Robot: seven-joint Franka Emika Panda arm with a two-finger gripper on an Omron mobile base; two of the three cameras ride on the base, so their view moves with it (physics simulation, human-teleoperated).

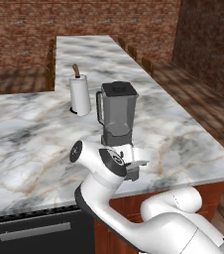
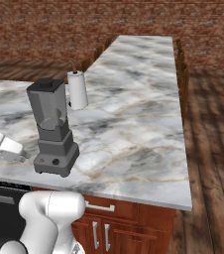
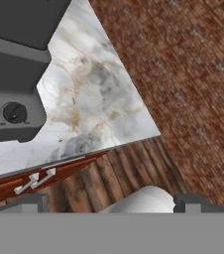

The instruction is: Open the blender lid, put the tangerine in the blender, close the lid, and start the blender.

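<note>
**Lid on, fingers wide and empty**

Gripper [image 1: 132,166] hung low in front of the blender [image 1: 117,115], fingers spread wide, holding nothing. Blender lid [image 1: 119,89] sat shut on the jar, well above the fingertips; base knob [image 3: 13,112] just beside them. Tangerine not spotted. Judgement: stay low at the base, press its controls to start the blender. No readable labels or writing.

Kitchen's got a big L-shaped marble counter [image 1: 29,129], white with grey and tan veining; red brick walls [image 2: 109,20] all around, one darker brick wall [image 1: 208,39] off to the side; dark wood plank floor [image 2: 213,149]; reddish wood cabinets [image 2: 134,228] with silver handles below; wooden chairs [image 1: 146,64] tucked along the far edge.
</note>
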